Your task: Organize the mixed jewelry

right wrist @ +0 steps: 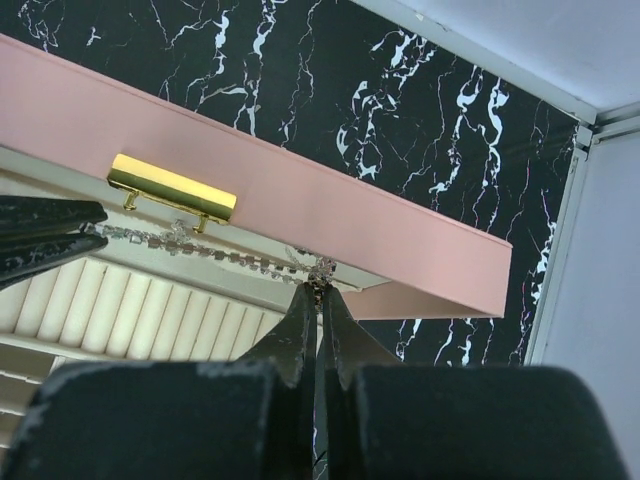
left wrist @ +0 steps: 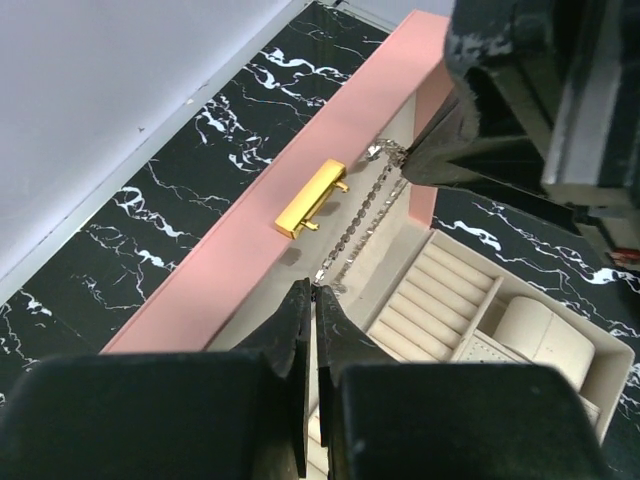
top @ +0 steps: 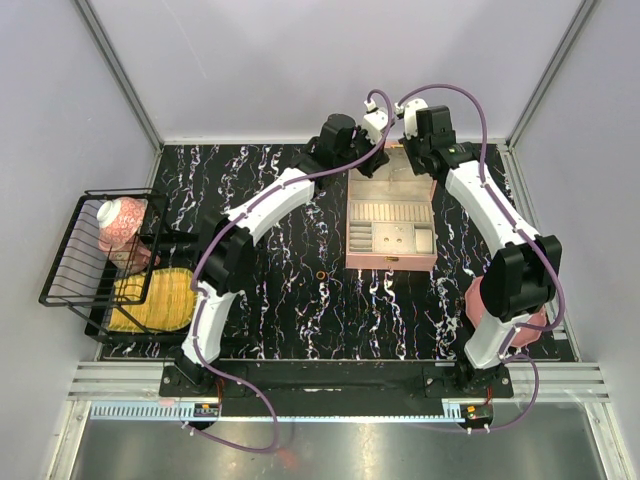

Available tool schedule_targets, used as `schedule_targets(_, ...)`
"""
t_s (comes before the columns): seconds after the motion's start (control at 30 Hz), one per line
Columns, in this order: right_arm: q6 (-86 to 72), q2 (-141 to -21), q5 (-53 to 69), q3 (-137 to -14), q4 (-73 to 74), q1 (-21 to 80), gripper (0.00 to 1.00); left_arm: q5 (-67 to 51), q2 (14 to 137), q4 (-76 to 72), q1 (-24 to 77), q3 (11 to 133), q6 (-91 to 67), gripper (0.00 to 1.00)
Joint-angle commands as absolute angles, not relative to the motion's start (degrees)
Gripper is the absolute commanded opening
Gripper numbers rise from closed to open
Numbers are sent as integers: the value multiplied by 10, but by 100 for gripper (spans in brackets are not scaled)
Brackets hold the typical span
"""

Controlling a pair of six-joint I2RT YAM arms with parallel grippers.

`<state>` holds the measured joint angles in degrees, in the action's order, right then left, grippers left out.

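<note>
both jaws clamped on chain [right wrist: 230,256] ends, strung btwn them over pink box [top: 390,262].

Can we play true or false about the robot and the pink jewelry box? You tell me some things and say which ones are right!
1. The left gripper and the right gripper each pinch one end of the chain. True.
2. The pink box is closed. False: its lid is up and the compartments show.
3. The gold ring lies inside the box. False: it lies on the table, beside the box's near left corner.
4. The box has a gold handle. True.
</note>
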<state>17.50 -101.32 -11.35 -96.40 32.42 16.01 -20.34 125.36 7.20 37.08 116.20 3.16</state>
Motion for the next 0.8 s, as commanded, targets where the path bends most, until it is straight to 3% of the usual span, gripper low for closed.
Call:
schedule_targets(0.0, 170, -1020, -124, -993, 296, 156, 0, -171, 1260, 34, 370, 1189, 44, 0)
schedule_targets(0.77, 162, -1025, -151, -1000, 272, 156, 0, -123, 1272, 14, 370, 1184, 82, 0)
